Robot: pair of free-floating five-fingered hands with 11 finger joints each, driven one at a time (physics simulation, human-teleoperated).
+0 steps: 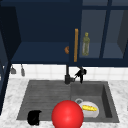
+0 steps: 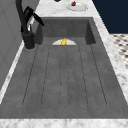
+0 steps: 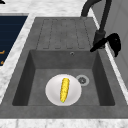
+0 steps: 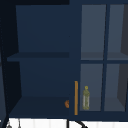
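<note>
While the right hand (image 1: 81, 72) sits at the faucet lever (image 3: 98, 46), whether it clasps it cannot be told | step: working the lever, by my reading | next: a sure hold before any turn | left hand (image 1: 34, 117) idle at sink's front edge, grip unclear | corn cob (image 3: 64, 89) on plate (image 3: 51, 93) in basin | red ball (image 1: 67, 115) in front

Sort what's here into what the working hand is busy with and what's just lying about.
In hand:
right hand, at the tap

Lying about:
plate with corn, in the basin
bottle in the cabinet
red ball, at the front
left hand, idle at front left
</note>
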